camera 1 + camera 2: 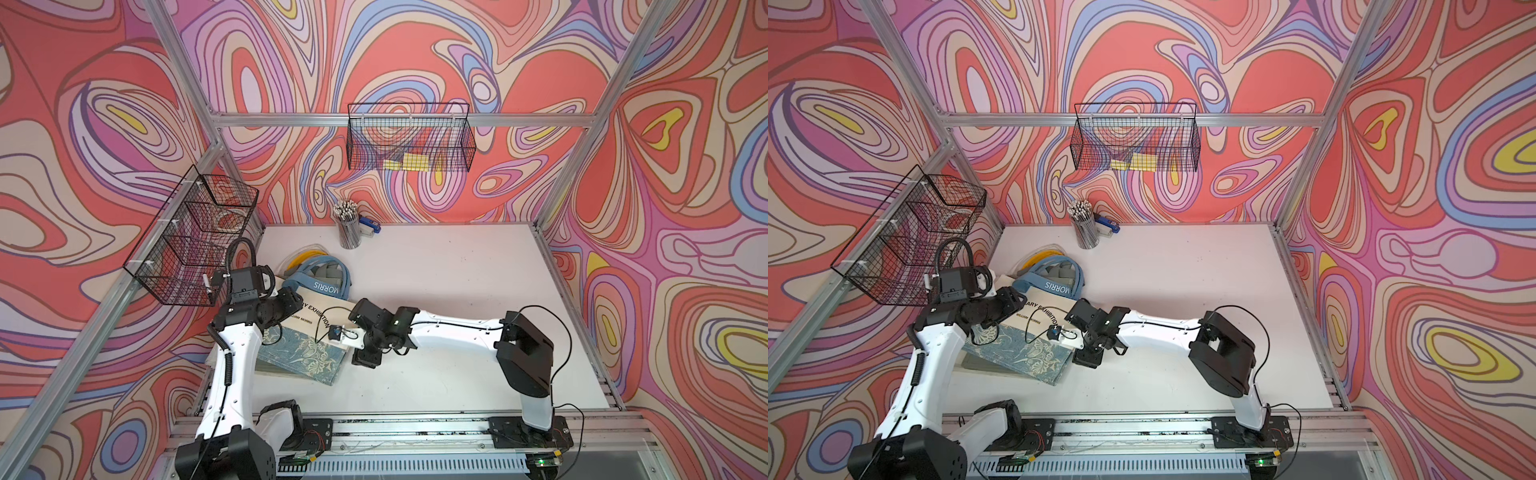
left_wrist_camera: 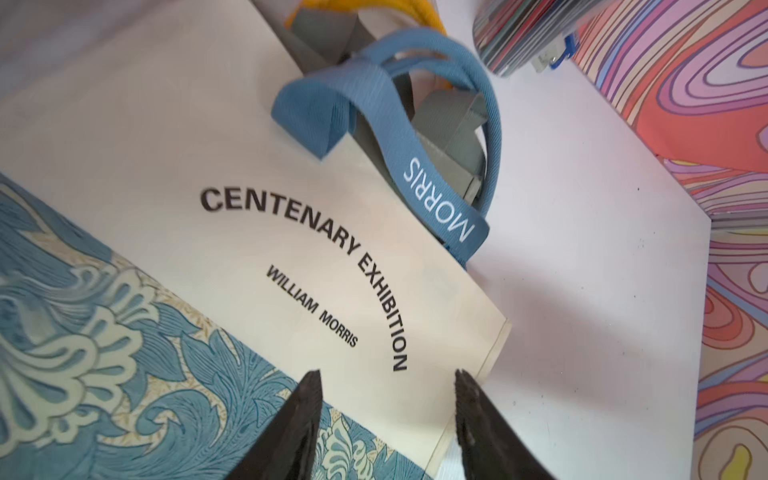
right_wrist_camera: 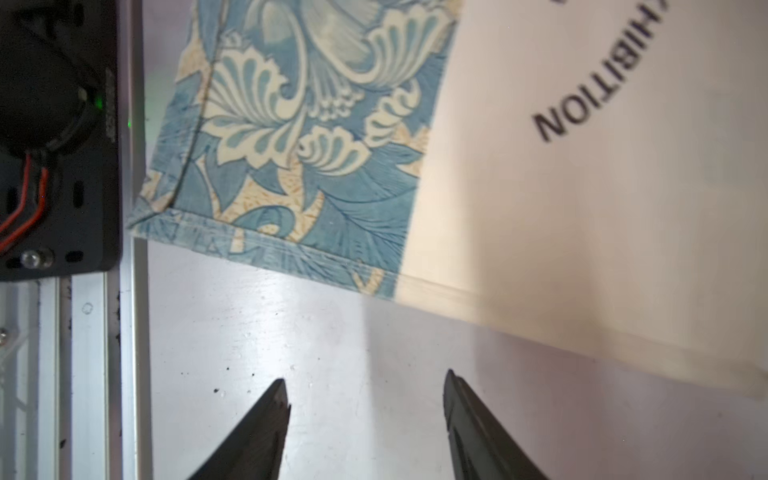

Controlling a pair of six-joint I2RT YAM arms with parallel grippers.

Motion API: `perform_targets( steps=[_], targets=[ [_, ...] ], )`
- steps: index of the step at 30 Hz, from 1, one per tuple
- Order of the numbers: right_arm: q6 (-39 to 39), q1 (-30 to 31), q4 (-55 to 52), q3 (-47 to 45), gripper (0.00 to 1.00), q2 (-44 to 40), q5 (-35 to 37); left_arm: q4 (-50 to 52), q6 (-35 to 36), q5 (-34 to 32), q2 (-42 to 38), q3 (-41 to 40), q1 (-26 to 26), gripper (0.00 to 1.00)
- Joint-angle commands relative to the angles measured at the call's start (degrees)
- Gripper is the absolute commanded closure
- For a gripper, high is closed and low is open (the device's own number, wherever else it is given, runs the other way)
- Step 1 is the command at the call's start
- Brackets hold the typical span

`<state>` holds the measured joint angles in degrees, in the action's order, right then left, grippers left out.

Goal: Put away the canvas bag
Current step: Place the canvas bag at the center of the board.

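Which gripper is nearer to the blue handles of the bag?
Left. The left gripper is above the bag's cream panel, close to the blue handles. The right gripper is above the table, beside the bag's patterned end, farther away.

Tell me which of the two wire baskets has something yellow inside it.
The back basket, hung on the rear rail above the pencil cup. Yellow pieces lie on its floor; the side basket, on the adjoining wall, shows nothing yellow.
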<state>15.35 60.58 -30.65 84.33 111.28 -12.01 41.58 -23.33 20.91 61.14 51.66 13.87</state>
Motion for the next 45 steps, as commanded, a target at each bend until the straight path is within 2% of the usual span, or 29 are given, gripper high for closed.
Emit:
perform_targets(
  steps=[1, 5, 8, 10, 14, 18, 25, 29, 34, 38, 40, 43, 44, 45],
  targets=[
    [-11.7, -4.6, 2.0, 2.4, 0.38, 0.2, -7.7, -3.0, -4.0, 4.1, 0.7, -3.3, 0.0, 0.51],
    [-16.2, -9.0, -1.6, 7.7, 0.39, 5.6, -14.9, -4.7, -4.9, 3.1, 2.8, -6.3, -0.1, 0.52],
    [-23.4, -14.1, -2.3, 10.0, 0.45, 8.7, -22.0, -5.8, -5.4, 1.7, 5.3, -7.9, -0.1, 0.52],
    [-28.4, -16.6, 0.2, 9.7, 0.49, 9.6, -26.6, -5.9, -5.4, 0.7, 7.3, -8.6, -0.1, 0.51],
    [-34.6, -18.0, 4.0, 9.5, 0.47, 10.9, -30.6, -8.0, -6.4, -0.4, 10.1, -10.8, 0.0, 0.51],
    [-41.5, -19.4, 3.7, 10.3, 0.46, 14.7, -32.2, -9.2, -7.1, -0.8, 10.8, -11.9, -0.1, 0.5],
    [-44.1, -20.1, 2.7, 13.6, 0.43, 19.9, -33.2, -9.3, -7.3, -1.0, 7.4, -11.1, 0.0, 0.47],
    [-48.6, -21.1, 9.5, 12.1, 0.43, 20.4, -34.9, -8.0, -7.2, -1.1, 5.1, -9.9, -0.1, 0.47],
    [-54.2, -21.1, 18.5, 11.1, 0.48, 20.1, -36.3, -5.1, -6.3, -2.1, 1.1, -6.7, -0.1, 0.46],
    [-59.7, -21.2, 24.2, 10.7, 0.59, 22.0, -38.1, -2.3, -4.5, -3.8, -2.0, -3.6, 0.0, 0.46],
    [-60.3, -21.1, 24.7, 11.2, 0.7, 22.6, -38.1, -0.7, -3.1, -4.8, -2.6, -2.0, -0.1, 0.45],
    [-60.1, -21.2, 25.8, 12.2, 0.94, 22.1, -38.0, 1.5, -0.9, -6.7, -3.2, -0.2, -0.1, 0.45],
    [-59.4, -21.2, 25.2, 13.1, 0.99, 21.9, -37.7, 2.0, -0.2, -7.3, -3.4, 0.2, 0.0, 0.44],
    [-58.6, -21.2, 23.9, 14.7, 1.0, 22.0, -37.3, 2.5, 0.1, -7.7, -3.6, 0.7, -0.1, 0.44]
  ],
)
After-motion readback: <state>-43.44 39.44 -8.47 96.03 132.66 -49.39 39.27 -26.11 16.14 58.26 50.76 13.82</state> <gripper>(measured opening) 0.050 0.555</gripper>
